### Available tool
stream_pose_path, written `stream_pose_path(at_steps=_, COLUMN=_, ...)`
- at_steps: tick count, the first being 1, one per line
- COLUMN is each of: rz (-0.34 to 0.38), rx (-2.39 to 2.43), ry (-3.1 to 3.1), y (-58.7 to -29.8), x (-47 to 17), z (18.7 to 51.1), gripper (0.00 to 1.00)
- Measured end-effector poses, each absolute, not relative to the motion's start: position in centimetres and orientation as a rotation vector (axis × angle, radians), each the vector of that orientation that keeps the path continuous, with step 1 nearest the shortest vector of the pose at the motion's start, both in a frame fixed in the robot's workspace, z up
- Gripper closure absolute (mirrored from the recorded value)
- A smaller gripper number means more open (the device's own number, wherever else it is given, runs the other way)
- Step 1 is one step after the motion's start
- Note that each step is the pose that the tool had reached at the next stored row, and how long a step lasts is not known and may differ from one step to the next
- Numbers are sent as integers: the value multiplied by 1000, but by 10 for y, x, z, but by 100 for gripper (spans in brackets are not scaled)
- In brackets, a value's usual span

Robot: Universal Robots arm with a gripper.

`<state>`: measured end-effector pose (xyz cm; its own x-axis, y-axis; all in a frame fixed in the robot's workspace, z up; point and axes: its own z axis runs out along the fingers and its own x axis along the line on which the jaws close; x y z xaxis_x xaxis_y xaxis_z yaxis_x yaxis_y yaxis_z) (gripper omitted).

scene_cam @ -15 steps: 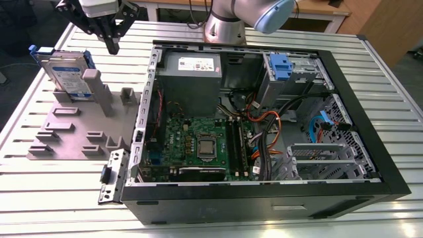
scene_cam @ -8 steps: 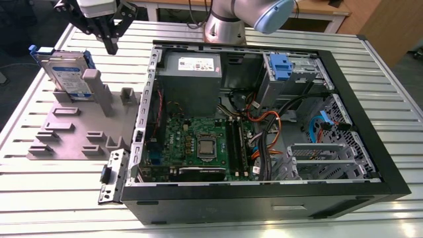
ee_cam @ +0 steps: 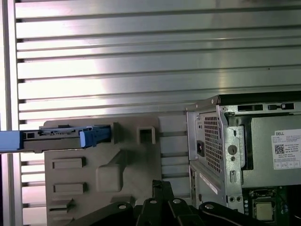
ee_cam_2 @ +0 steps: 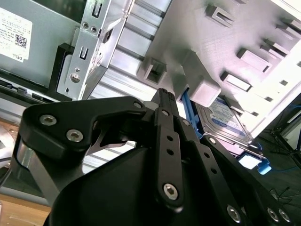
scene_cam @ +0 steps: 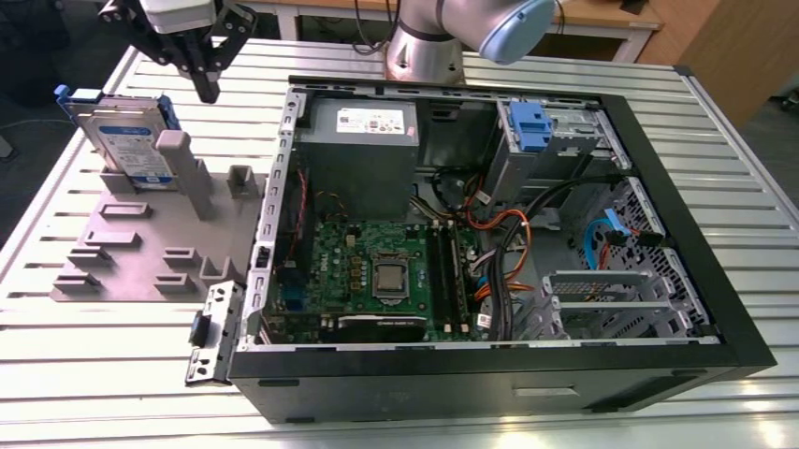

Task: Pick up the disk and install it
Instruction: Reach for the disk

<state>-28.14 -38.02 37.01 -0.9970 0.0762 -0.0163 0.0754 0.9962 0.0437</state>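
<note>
Blue-framed silver disk (scene_cam: 131, 140) stands upright in a grey plastic holder (scene_cam: 138, 257); your black gripper (scene_cam: 208, 92) hangs closed, empty: widen it, descend squarely

table (scene_cam: 112, 374): ribbed metal | case (scene_cam: 500, 376): open, lies on table | holder (scene_cam: 131, 264): grey, on table just beside case, toward the exterior view's left

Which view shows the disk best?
Exterior view: the disk stands upright in the grey fixture, label face visible. Second wrist view catches it partly behind the fixture's posts; first wrist view sees it edge-on.
</note>
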Motion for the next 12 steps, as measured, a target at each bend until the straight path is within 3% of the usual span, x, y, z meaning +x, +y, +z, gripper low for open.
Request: stream_pose_path(at_steps=12, rz=67, rx=119, ry=3121, y=-377, x=-282, z=370, gripper=89)
